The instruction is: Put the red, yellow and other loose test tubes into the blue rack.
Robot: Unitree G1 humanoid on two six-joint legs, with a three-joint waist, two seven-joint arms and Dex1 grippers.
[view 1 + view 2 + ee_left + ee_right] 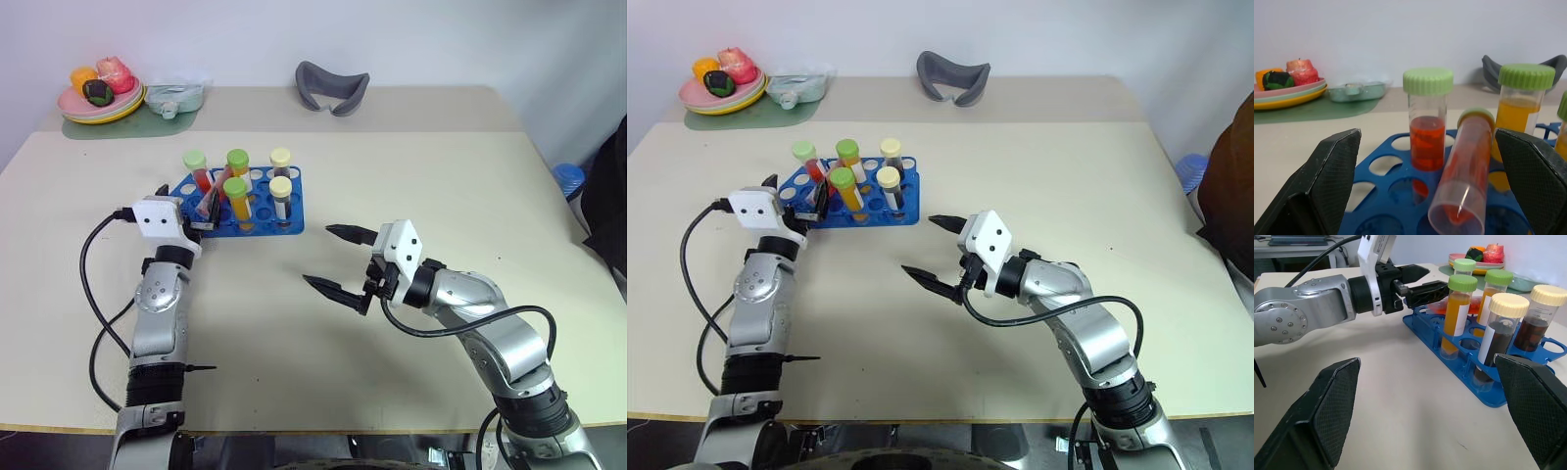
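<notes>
The blue rack [257,223] stands left of the table's middle and holds several upright capped tubes: red [197,168], yellow [238,168] and orange [236,199] ones with green caps, and two dark ones with cream caps [281,196]. One more red tube [1462,171] lies tilted on the rack's near left corner, its cap leaning between the upright tubes. My left gripper [196,209] is open, its fingers on either side of this tilted tube without touching it. My right gripper [316,255] is open and empty above the table, to the right of the rack.
A plate of toy fruit [98,98] and a pale green tray [174,96] sit at the back left. A grey curved object [331,86] lies at the back centre. Bare tabletop stretches to the right of the rack and in front of it.
</notes>
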